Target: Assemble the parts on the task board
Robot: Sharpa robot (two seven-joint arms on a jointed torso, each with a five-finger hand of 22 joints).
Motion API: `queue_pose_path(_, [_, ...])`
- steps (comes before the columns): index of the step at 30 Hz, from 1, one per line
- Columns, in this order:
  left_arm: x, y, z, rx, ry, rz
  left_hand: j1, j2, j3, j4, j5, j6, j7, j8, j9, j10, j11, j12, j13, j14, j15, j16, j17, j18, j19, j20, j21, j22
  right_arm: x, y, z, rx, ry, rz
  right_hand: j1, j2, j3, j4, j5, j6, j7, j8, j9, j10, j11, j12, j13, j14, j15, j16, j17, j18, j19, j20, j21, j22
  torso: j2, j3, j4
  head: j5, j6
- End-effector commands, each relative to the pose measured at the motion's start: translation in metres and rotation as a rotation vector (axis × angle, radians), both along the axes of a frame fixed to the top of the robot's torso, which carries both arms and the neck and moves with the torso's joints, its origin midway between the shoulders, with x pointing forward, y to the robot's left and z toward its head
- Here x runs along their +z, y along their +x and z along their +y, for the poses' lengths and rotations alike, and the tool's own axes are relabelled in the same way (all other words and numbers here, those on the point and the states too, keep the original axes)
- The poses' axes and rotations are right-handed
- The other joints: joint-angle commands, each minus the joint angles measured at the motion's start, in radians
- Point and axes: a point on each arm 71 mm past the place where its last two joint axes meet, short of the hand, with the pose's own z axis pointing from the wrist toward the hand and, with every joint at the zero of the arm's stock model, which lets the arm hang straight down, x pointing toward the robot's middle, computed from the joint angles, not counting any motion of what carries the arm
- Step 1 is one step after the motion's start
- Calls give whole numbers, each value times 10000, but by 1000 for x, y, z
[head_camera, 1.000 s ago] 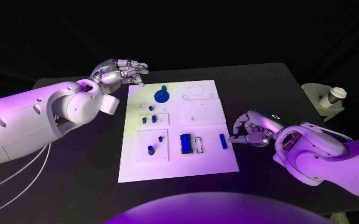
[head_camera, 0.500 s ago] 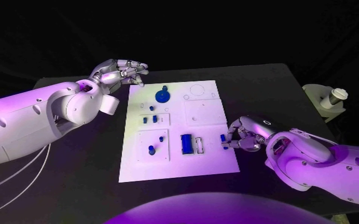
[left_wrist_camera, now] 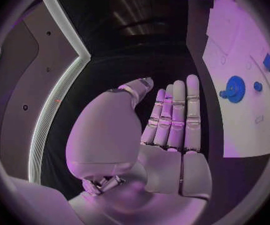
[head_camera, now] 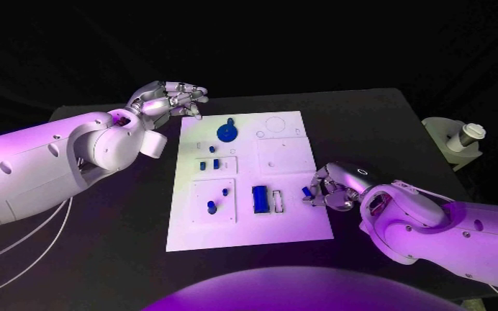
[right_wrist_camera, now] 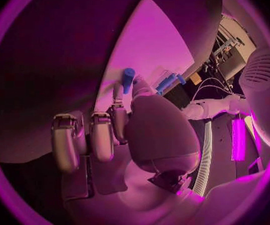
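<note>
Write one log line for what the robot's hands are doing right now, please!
right hand: pinches blue peg at task board's right edge | left hand: open, holds nothing, by board's far left corner | blue gear: on board

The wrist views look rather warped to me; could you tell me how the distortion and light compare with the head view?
Left wrist view: straight edges of the board bow, the left hand looms large. Right wrist view: heavy magenta cast, right hand dim. Head view: straight lines, bright board, dark surroundings.
</note>
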Motion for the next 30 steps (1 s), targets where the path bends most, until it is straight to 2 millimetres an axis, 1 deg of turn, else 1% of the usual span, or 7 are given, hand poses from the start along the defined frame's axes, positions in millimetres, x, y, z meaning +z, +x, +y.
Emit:
queue_pose_path(1, [1, -1, -2, -175, -185, -37, 32, 37, 0, 27, -32, -48, -5, 69, -5, -79, -25, 55, -5, -23, 38, -10, 15, 134, 73, 26, -62, -9, -8, -3, 0, 214, -625, 255, 627, 81, 313, -83, -411, -3, -46, -95, -101, 5, -63, -79, 539, 833, -41, 45, 1608, -142, 1065, -31, 45, 2633, -1, -6, -8, 13, -14])
queue_pose_path(7, [1, -1, -2, -171, -179, -29, 54, 43, 2, 21, -30, -53, -3, 72, -5, -82, -25, 59, -5, -27, 37, -11, 17, 134, 82, 24, -71, -16, -8, -4, 4, 412, -759, 199, 1533, -7, 1012, -274, -133, 95, -100, -215, -180, -25, -110, -94, 554, 837, -94, 55, 1636, -142, 1065, -74, 45, 2633, -3, -1, -5, 19, -16])
queue_pose_path(10, [1, -1, -1, -162, -170, -23, 54, 43, 2, 21, -30, -53, -3, 72, -5, -82, -25, 59, -5, -27, 37, -11, 17, 134, 82, 24, -71, -16, -8, -5, 7, 497, -732, 160, 2018, -212, 1900, -376, 783, 210, -102, -290, -241, -55, -115, -109, 566, 842, -117, 67, 1666, -142, 1065, -120, 45, 2633, -3, 1, -6, 27, -15])
queue_pose_path(12, [1, -1, -1, -153, -162, -18, 70, 47, 5, 15, -29, -56, 0, 75, -5, -86, -24, 60, -5, -29, 37, -11, 18, 134, 88, 22, -76, -20, -7, -6, 8, 530, -701, 110, 2064, -443, 2526, -383, 978, 244, -87, -280, -210, -56, -135, -130, 561, 843, -90, 68, 1671, -142, 1065, -115, 45, 2633, 0, 0, -6, 36, -20])
queue_pose_path(14, [1, -1, 0, -148, -159, -16, 70, 47, 5, 15, -29, -56, 0, 75, -5, -86, -24, 60, -5, -29, 37, -11, 18, 134, 88, 22, -76, -20, -6, -6, 10, 542, -670, 52, 1698, -1056, 3864, -345, 1595, 211, 14, -174, -27, -27, -106, -147, 560, 843, -64, 68, 1679, -142, 1065, -71, 45, 2633, 0, -2, -9, 42, -8])
queue_pose_path(20, [1, -1, 0, -150, -155, -13, 96, 51, 8, 5, -28, -61, 4, 78, -5, -92, -22, 62, -6, -33, 36, -11, 19, 135, 97, 19, -83, -26, 0, -9, 14, 486, -374, -255, 586, -1756, 5829, -856, 2200, 19, -47, 258, 575, 46, -97, -157, 568, 848, -63, 70, 1696, -142, 1065, -69, 45, 2633, -5, -5, -17, 52, -3])
queue_pose_path(30, [1, -2, 0, -174, -162, -7, 219, 126, 65, -38, 17, -69, 12, 96, -4, -106, -19, 72, -9, -43, 29, -16, 21, 135, 134, 4, -91, -35, 15, -9, 26, 383, 539, -742, -279, -1784, 6573, -1291, 2474, -150, -85, 513, 947, 95, -119, -147, 587, 854, -97, 78, 1718, -142, 1065, -102, 45, 2633, -2, -12, -8, 22, 44])
